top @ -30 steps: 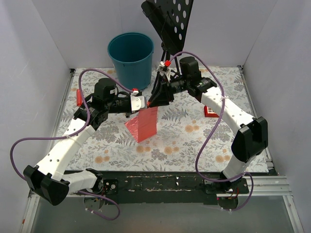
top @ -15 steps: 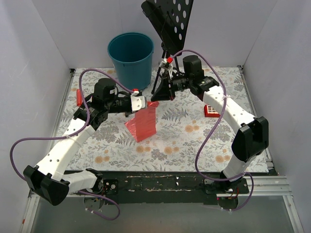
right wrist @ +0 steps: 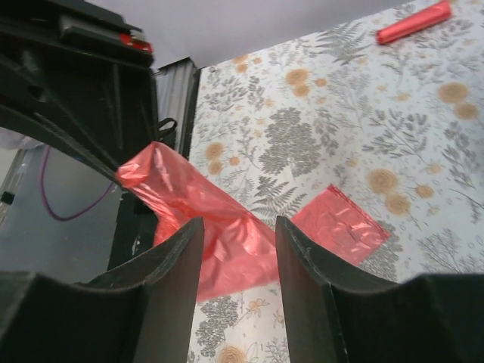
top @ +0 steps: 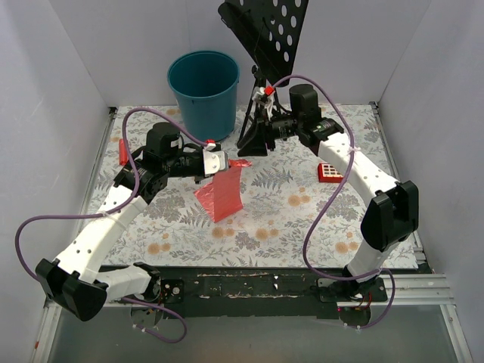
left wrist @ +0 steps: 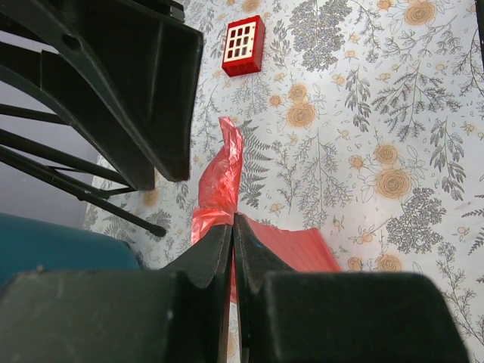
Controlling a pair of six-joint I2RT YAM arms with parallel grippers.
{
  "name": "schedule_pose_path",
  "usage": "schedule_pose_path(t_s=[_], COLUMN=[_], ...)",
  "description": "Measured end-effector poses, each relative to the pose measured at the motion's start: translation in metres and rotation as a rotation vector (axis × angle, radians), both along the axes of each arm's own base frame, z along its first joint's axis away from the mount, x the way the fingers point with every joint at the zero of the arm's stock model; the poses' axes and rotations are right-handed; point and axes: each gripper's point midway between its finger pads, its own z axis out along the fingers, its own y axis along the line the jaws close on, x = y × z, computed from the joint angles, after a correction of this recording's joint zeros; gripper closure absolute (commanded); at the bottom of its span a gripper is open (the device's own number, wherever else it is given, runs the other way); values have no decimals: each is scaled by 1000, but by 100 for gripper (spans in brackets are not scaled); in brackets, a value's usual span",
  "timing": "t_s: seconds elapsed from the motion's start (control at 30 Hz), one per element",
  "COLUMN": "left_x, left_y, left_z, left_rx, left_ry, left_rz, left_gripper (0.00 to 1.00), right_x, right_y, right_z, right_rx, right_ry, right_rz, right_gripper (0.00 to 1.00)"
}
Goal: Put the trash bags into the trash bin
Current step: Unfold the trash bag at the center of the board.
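Note:
The red film trash bag [top: 221,193] hangs from my left gripper [top: 224,162], which is shut on its top edge well above the floral table. In the left wrist view the bag [left wrist: 221,181] sticks out past the closed fingertips. The teal trash bin [top: 203,91] stands at the back, behind and slightly left of the bag. My right gripper [top: 252,144] is open and empty, raised to the right of the bag; the right wrist view shows the bag [right wrist: 227,234] below it between its fingers.
A black perforated stand [top: 265,30] with tripod legs [top: 253,136] rises at the back centre. A red square toy with white buttons [top: 330,172] lies right. A small red cylinder [top: 122,151] lies at the left edge. White walls enclose the table.
My right gripper has let go of the bag's top and drawn back to the right and away. The bag now hangs from my left gripper alone, its top corner drooping.

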Motion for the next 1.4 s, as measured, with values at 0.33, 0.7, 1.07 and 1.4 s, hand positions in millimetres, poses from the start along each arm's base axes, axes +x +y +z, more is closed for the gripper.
schedule_pose_path(t_s=[0.33,0.7,1.07,1.4], left_x=[0,3,9,11], left_y=[-1,-2,-1,-2], left_z=[1,5,8,12], left_rx=[-6,-23,-35,-53], left_ry=[1,5,-6,-4], left_rz=[2,14,47,57], left_gripper=[100,100,100,100], right_x=[-32,-23,-32,-44], right_y=[17,11,-7,-7], right_z=[-4,-4,11,-5], right_rx=[12,-11,-16,-36], right_ry=[-1,-13,-1,72], right_rz=[121,55,-16,14], right_gripper=[48,48,50,49])
